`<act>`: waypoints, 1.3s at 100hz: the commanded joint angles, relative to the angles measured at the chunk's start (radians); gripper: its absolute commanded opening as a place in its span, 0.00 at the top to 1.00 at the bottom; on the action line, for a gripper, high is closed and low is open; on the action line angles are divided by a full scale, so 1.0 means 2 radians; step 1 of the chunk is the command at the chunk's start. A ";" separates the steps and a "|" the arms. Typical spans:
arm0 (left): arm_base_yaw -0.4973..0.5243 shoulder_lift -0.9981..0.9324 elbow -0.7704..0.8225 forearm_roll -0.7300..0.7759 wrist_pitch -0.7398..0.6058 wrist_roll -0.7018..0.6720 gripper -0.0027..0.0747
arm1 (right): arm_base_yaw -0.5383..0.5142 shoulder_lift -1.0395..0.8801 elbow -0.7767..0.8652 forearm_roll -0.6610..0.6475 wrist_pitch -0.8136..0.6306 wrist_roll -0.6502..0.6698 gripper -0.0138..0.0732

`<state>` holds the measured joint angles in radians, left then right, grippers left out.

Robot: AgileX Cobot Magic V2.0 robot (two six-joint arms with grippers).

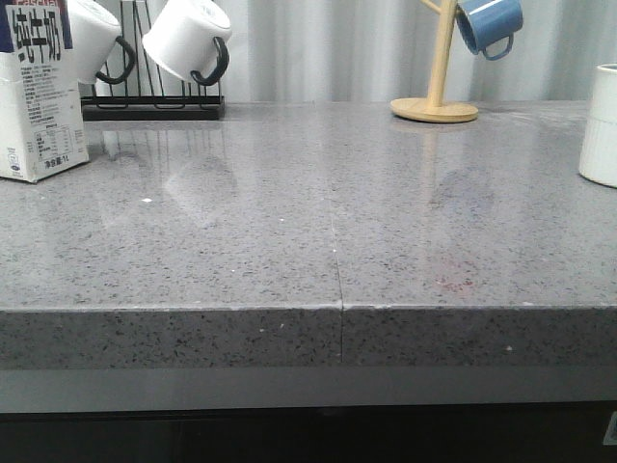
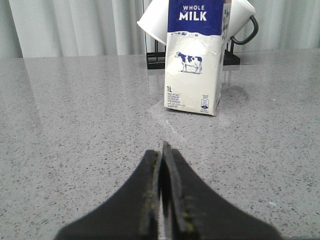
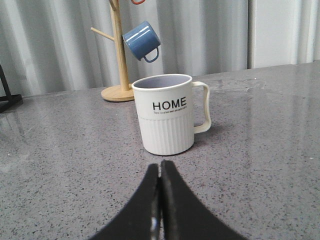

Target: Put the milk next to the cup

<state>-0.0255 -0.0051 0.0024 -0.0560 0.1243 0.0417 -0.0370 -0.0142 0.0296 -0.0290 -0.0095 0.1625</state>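
Observation:
The milk (image 1: 37,92), a tall white carton with a dark blue top, stands upright at the far left of the grey counter. In the left wrist view the milk (image 2: 195,60) shows "WHOLE MILK" and a cow, ahead of my left gripper (image 2: 162,150), which is shut and empty, well short of it. The cup (image 1: 600,125) is at the right edge of the front view, partly cut off. In the right wrist view the cup (image 3: 165,115) is cream with "HOME" lettering and a ribbed lower half, close ahead of my right gripper (image 3: 160,167), shut and empty. Neither gripper shows in the front view.
A black rack (image 1: 154,106) with two white mugs with black handles (image 1: 188,39) stands behind the milk. A wooden mug tree (image 1: 436,92) holds a blue mug (image 1: 489,24) at the back right. The counter's front edge (image 1: 337,309) runs across the front view.

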 commanded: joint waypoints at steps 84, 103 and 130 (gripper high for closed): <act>0.001 -0.013 0.020 -0.001 -0.042 -0.003 0.99 | 0.001 0.018 -0.143 -0.005 0.105 -0.002 0.89; 0.001 -0.013 0.020 -0.001 -0.042 -0.003 0.99 | 0.001 0.037 -0.146 -0.005 0.070 -0.002 0.89; 0.001 -0.013 0.020 -0.001 -0.042 -0.003 0.99 | 0.001 0.131 -0.146 -0.018 0.035 -0.003 0.75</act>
<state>-0.0255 -0.0051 0.0024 -0.0560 0.1243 0.0417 -0.0370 0.1610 -0.2284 -0.0380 0.1789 0.1625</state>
